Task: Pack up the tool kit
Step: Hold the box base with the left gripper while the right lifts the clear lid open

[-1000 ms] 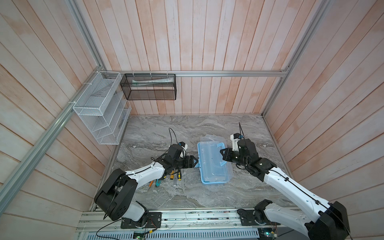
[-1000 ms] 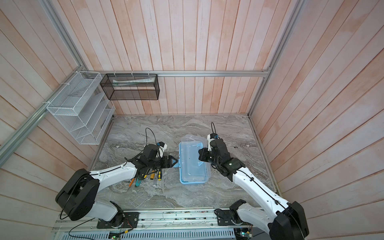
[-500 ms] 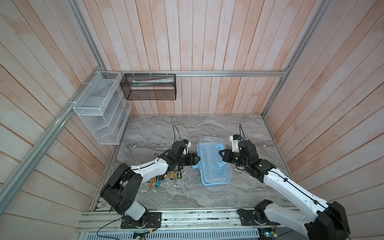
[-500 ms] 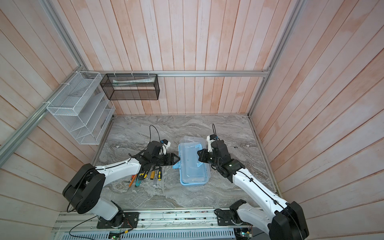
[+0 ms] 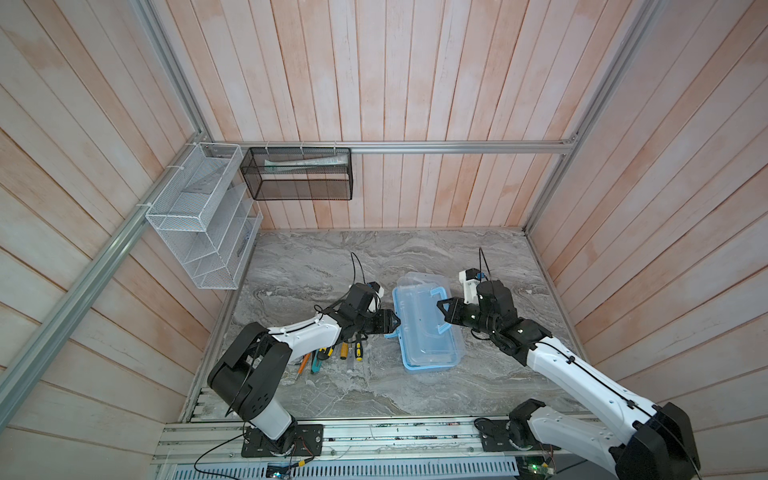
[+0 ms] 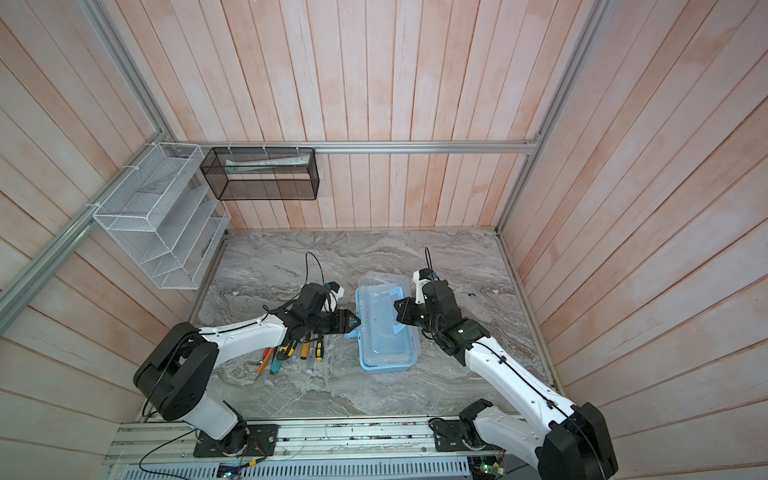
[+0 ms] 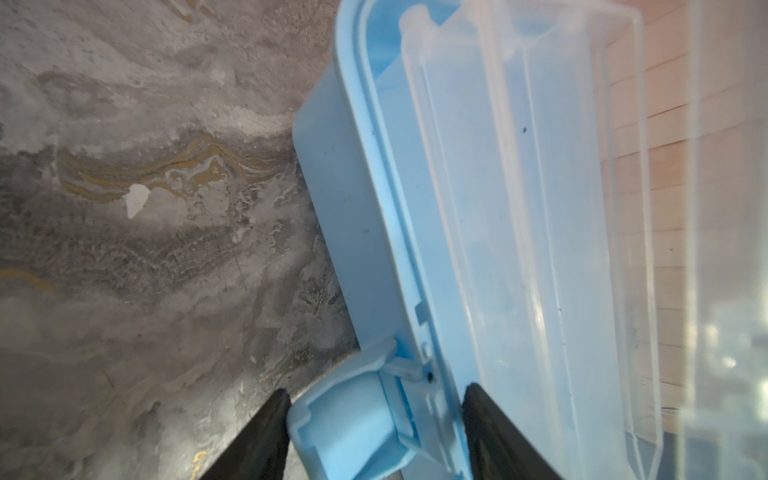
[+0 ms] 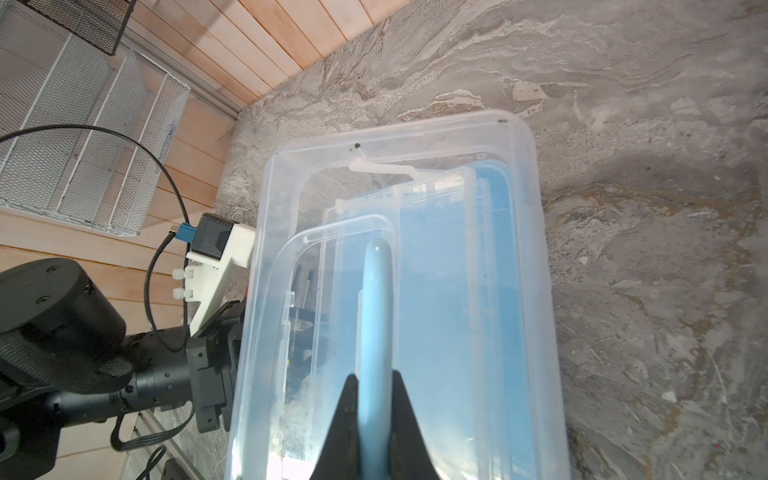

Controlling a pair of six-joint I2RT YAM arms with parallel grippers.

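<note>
So the case sits about mid-table, long side running away from the camera, blue base down and clear lid on top. The right pincer is clamped tight on the blue handle, fingers pinching the bar from both sides (dead obvious in the right wrist view). The lid looks raised off the base along the left long edge. In the left wrist view you can see into the base past the rim, with some clear plastic inside it.

The left pincer comes in from the left side of the case, low down. Its fingers stand apart, one on either side of the blue latch and the rim next to it. One finger looks right up against the latch, but I honestly can't tell if it's actually squeezing it or just sitting around it.

The rest of the kit is out on the table, left of the case and partly tucked under the left arm: yellow-black screwdrivers, orange pencils and a teal cutter, all bunched close together.

Up on the walls, well away from everything, there's the white wire rack on the left and the black mesh basket at the back.
</note>
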